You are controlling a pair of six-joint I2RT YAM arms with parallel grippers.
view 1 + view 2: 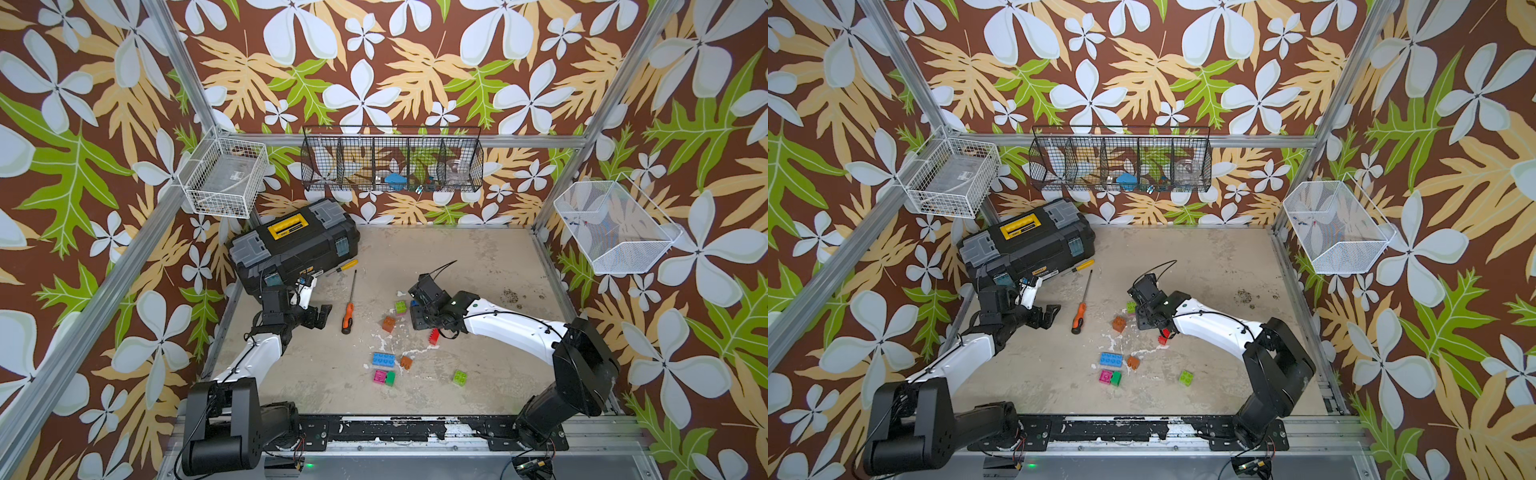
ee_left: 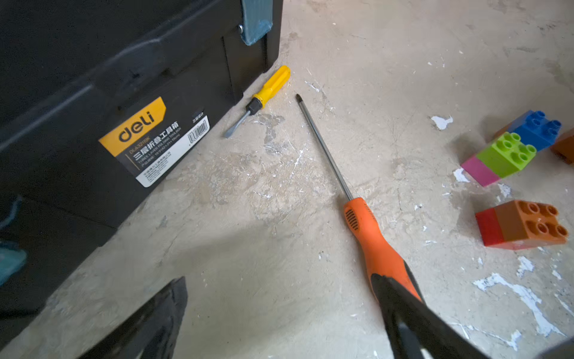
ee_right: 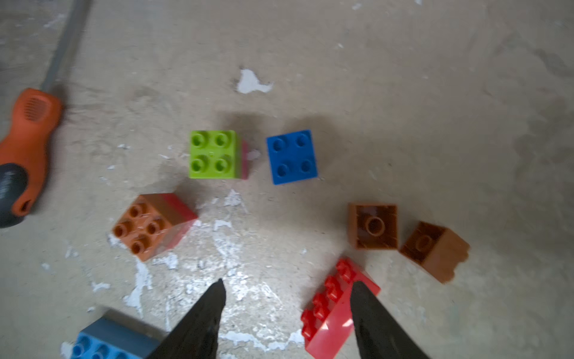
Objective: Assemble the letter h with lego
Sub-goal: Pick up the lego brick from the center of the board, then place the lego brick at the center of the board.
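We look down on a worn grey desk [image 1: 478,257] where a long orange screwdriver [image 1: 348,313] lies. The left pincer [image 1: 323,317] hovers just beside the screwdriver's handle, on the side away from the bricks, its jaws spread wide with nothing between them. All the lego bricks lie on the screwdriver's other side, loose or stacked in twos, not yet joined into a letter h. Nearest the handle sits an orange brick on a red one [image 1: 389,323]. Just beyond it are a green brick on a pink one [image 1: 401,306] and a blue cube [image 3: 292,157]. The right pincer [image 3: 288,282] hangs above this group, jaws partly apart, gripping nothing. One finger overlaps a long red brick [image 3: 329,329]; they do not touch. Two brown bricks [image 3: 372,226] lie upturned near it. Nearer the arm bases than the handle lie a long blue brick [image 1: 385,359], an orange brick [image 1: 406,362], a pink and green pair [image 1: 384,377] and a lone green brick [image 1: 460,377]. Beside the screwdriver's tip lies a small yellow screwdriver [image 1: 347,266], with a black toolbox [image 1: 291,245] beyond it.
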